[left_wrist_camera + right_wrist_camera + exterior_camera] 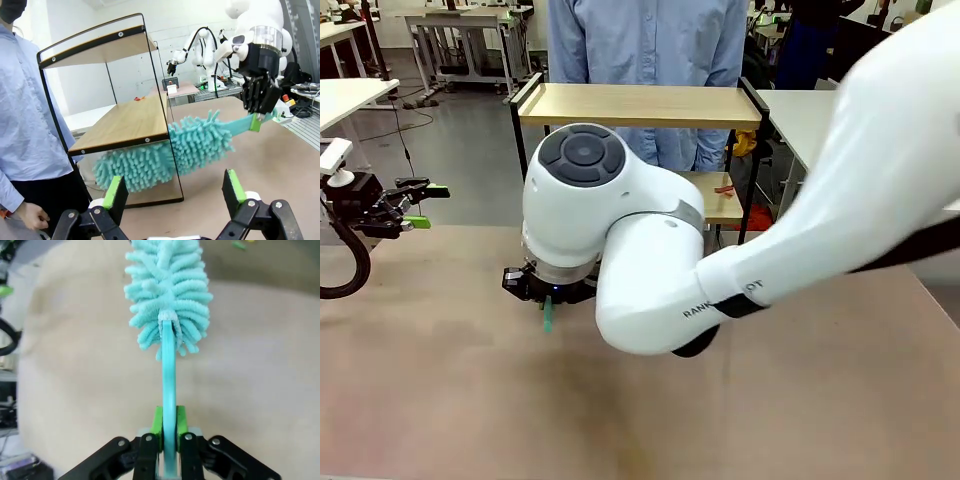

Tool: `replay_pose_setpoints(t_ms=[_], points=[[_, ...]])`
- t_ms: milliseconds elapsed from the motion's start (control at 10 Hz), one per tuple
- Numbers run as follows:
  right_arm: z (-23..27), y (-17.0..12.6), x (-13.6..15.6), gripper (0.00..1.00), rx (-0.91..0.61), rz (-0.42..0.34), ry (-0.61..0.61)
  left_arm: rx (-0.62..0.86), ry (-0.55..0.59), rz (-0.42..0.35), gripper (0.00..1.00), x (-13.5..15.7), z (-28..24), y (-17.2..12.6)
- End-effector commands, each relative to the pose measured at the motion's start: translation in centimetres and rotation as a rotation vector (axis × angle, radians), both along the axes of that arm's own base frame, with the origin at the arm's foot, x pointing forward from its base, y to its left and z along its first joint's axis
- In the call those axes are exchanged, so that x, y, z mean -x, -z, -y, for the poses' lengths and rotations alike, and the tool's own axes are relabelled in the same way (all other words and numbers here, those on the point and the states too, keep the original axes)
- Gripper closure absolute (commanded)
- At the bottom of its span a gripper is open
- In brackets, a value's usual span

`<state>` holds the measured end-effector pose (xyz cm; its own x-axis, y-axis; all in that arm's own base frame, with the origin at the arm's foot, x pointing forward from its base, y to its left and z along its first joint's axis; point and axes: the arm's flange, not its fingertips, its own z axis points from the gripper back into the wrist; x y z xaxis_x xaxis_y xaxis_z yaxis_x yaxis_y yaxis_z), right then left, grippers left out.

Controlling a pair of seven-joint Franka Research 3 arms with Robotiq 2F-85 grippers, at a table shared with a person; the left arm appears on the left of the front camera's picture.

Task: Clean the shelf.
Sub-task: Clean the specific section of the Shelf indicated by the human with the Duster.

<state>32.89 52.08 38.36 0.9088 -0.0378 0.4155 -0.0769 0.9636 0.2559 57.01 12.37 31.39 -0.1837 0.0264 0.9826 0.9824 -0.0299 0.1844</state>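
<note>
Right tool (169, 421), jaws clenched on the flat teal handle of a microfibre duster (167, 285); the handle runs straight out from between the green pads to a fluffy teal head. The shelf (125, 122) is a small two-tier rack: two light wooden boards held in a thin black metal frame, with raised rails along the short sides. It stands upright at the far side of the brown surface (470, 400), just in front of a person (650, 40) in a light blue shirt. The right arm reaches across the middle of the surface, elbow raised and wrist turned down, so that its tool hangs low near the surface, on the robot's side of the shelf. In the left wrist view the duster head extends from that tool under the lower board, crossing a corner post of the frame; whether it touches the board's underside cannot be told. Left tool (175, 192), released with jaws spread wide and nothing between them, hovers well apart to the shelf's left, aimed at its short side.
</note>
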Motion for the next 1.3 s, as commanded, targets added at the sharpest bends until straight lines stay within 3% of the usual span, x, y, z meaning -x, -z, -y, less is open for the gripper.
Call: replay_pose_setpoints(t_ms=[0,200,700,800,900,1200], points=[[-4.0,1.6,-1.9,0.87,-0.016,0.022,0.061,0.000,0.003,0.004,0.00,0.1,0.1,-0.4],[-3.9,2.4,-3.0,0.87,-0.016,0.004,0.093,0.000,0.003,0.004,0.00,0.1,0.1,-0.4],[-1.1,3.1,-3.8,0.87,-0.042,-0.157,0.089,0.000,0.003,0.004,0.00,0.1,0.1,-0.4],[-1.6,2.7,-2.5,0.87,-0.023,-0.172,0.012,0.000,0.003,0.004,0.00,0.1,0.1,-0.4],[-2.4,3.7,-3.8,0.87,-0.030,-0.117,0.116,0.000,0.003,0.004,0.00,0.1,0.1,-0.4],[-2.3,3.6,-3.7,0.87,-0.022,-0.135,0.086,0.000,0.003,0.004,0.00,0.1,0.1,-0.4]])
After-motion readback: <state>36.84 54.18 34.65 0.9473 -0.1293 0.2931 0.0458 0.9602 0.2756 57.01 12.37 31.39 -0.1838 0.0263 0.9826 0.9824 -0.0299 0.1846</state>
